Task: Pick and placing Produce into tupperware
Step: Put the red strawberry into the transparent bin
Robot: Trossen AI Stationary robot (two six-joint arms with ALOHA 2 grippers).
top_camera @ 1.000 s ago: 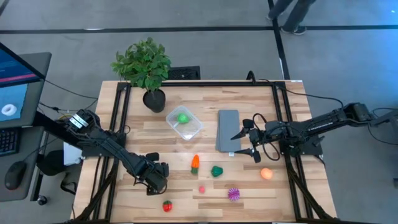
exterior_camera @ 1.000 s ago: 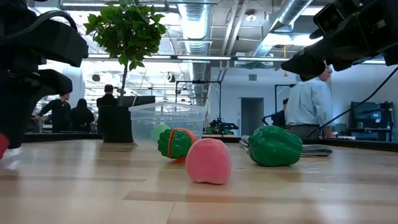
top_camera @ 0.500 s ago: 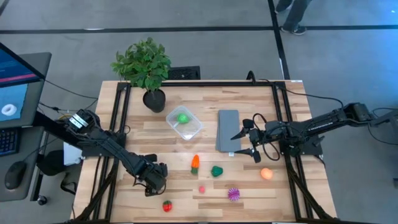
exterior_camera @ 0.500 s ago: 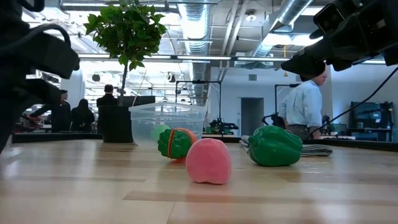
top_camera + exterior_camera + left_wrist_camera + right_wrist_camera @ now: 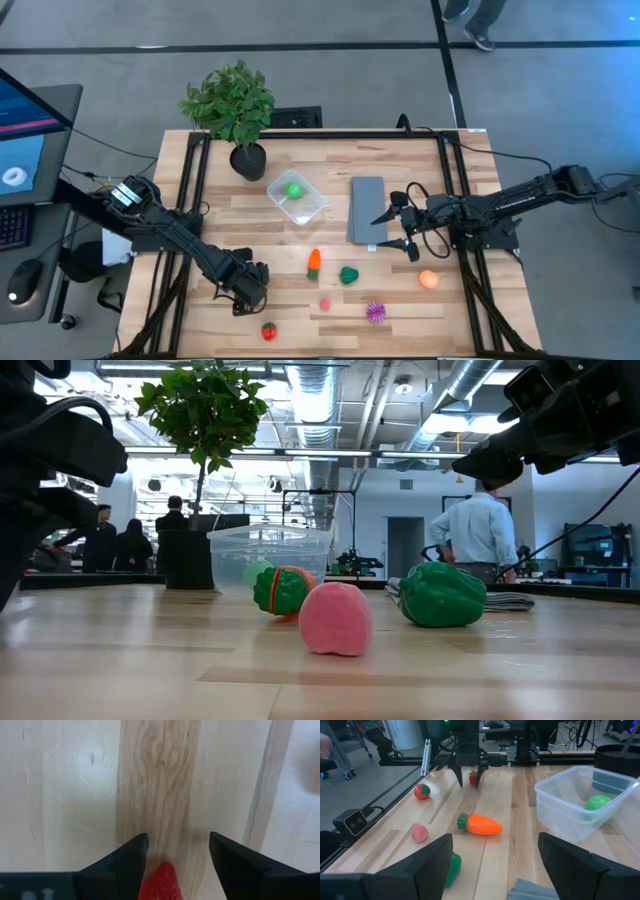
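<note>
Left wrist view shows the left gripper (image 5: 177,851) with fingers apart, straddling a small red strawberry-like toy (image 5: 159,881) on the wooden bench (image 5: 250,215); lower squarely, then close. The clear square plastic tupperware (image 5: 297,198), holding a green ball (image 5: 294,188), sits toward one o'clock, with the orange carrot (image 5: 314,262) off to the right. The right gripper (image 5: 396,229) waits, fingers apart, over the flat grey slab (image 5: 366,205).

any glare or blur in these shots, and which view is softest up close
Low view: bright ceiling lights behind, so the potted plant is backlit, and the tabletop nearest the lens is soft. Left wrist view: the red piece between the left hand is blurred, too close. High view: evenly lit.
</note>
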